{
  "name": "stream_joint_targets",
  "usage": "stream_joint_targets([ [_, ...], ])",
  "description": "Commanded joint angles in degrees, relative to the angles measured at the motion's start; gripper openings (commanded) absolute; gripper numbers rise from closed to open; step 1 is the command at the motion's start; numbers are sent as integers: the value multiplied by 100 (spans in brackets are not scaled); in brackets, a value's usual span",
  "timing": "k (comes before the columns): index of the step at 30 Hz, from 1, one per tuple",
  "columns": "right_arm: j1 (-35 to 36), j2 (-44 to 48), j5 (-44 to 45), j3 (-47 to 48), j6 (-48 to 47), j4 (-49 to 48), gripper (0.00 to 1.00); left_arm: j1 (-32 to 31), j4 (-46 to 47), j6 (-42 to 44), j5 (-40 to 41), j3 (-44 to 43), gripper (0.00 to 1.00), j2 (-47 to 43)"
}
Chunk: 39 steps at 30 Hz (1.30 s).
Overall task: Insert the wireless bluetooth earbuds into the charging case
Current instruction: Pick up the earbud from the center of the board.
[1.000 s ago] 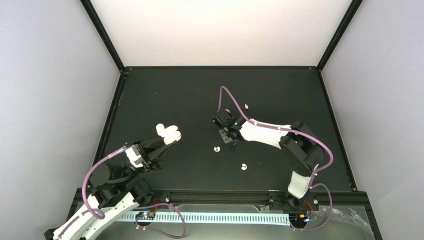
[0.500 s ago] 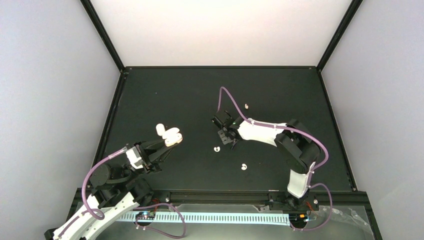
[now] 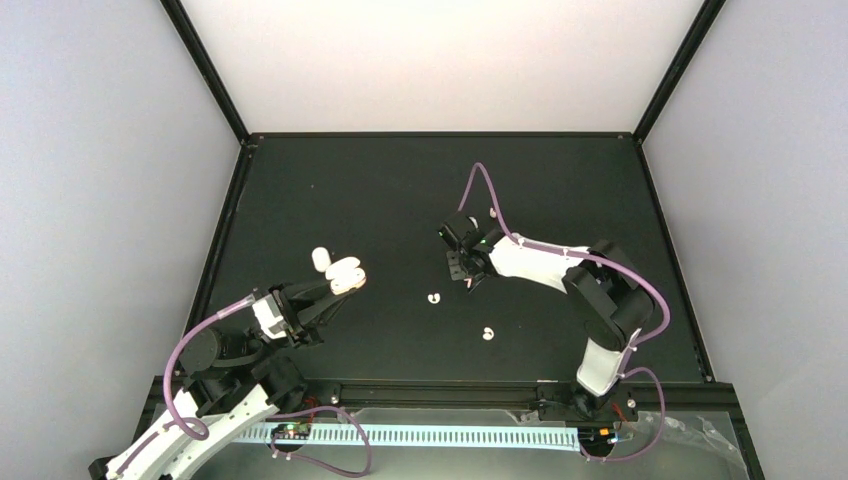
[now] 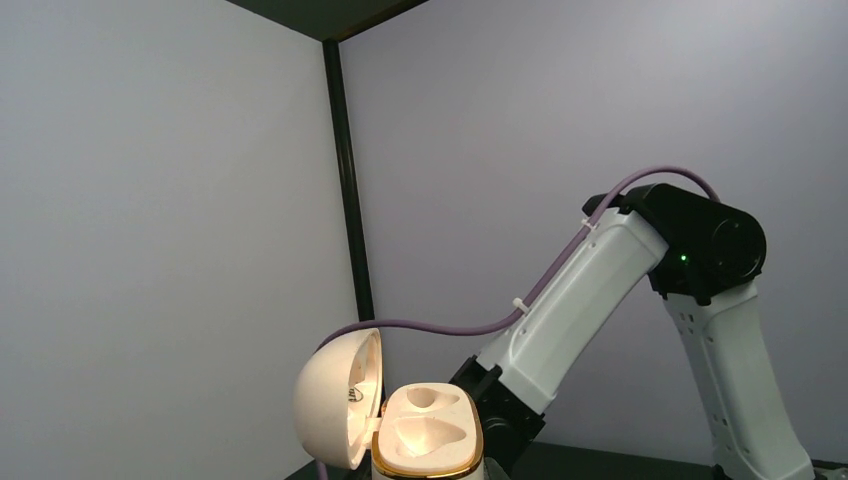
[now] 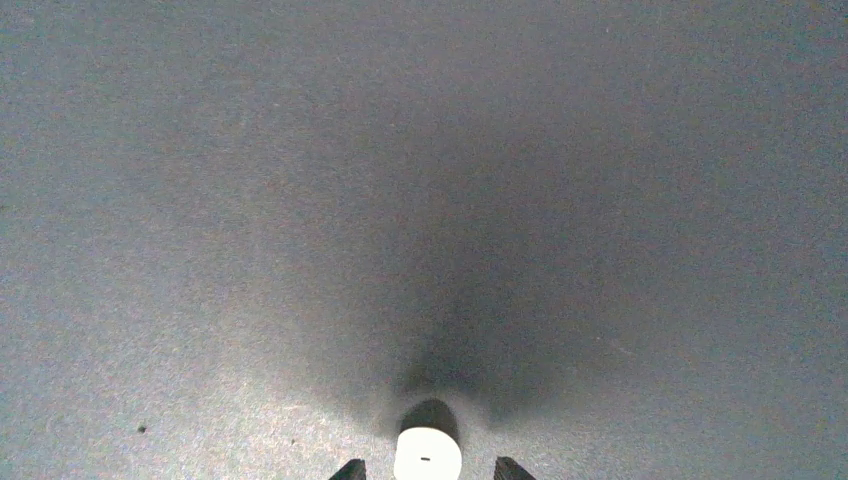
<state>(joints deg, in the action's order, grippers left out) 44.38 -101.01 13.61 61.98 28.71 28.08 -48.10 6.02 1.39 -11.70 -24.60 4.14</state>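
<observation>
The charging case (image 4: 428,445) is held clear of the tabletop (image 3: 330,190) at the left of the work area, clamped by the closed left fingers (image 3: 318,296). Its lid (image 4: 335,400) is swung fully back and both wells (image 4: 420,398) are exposed and appear vacant. The case therefore reads as a presented receptacle: raised, mouth open, aimed toward the centre where the other arm works. Three earbuds lie loose on the tabletop, well apart from the case: one (image 3: 433,297) nearest it, one (image 3: 488,334) closer to the bases, one (image 3: 493,212) farther back. A fourth earbud (image 5: 428,455) shows as a rounded white end between the tips of the right fingers (image 5: 350,468). These tips stand apart with a dark gap on each side, so no grip is visible; this looks like a bracketing stance ahead of pickup. The left arm (image 3: 200,420) reaches forward and inward from its base, wrist roughly level. The right arm (image 3: 540,265) is folded at the elbow and extends leftward, wrist pitched down at the tabletop.
</observation>
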Motion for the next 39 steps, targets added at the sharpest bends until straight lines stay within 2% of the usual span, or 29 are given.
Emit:
stream_joint_targets([
  [1, -61, -258, -250, 51, 426, -159, 32, -9, 75, -53, -79, -95, 2, -25],
  [14, -70, -713, -28, 326, 557, 90, 24, -9, 13, -42, -70, -106, 2, -97],
  [22, -72, -569, -63, 208, 475, 181, 28, -2, -4, -33, -77, -106, 1, -137],
  [39, -72, -507, -88, 157, -6, 488, 25, -5, 4, -39, -104, -106, 2, -104],
])
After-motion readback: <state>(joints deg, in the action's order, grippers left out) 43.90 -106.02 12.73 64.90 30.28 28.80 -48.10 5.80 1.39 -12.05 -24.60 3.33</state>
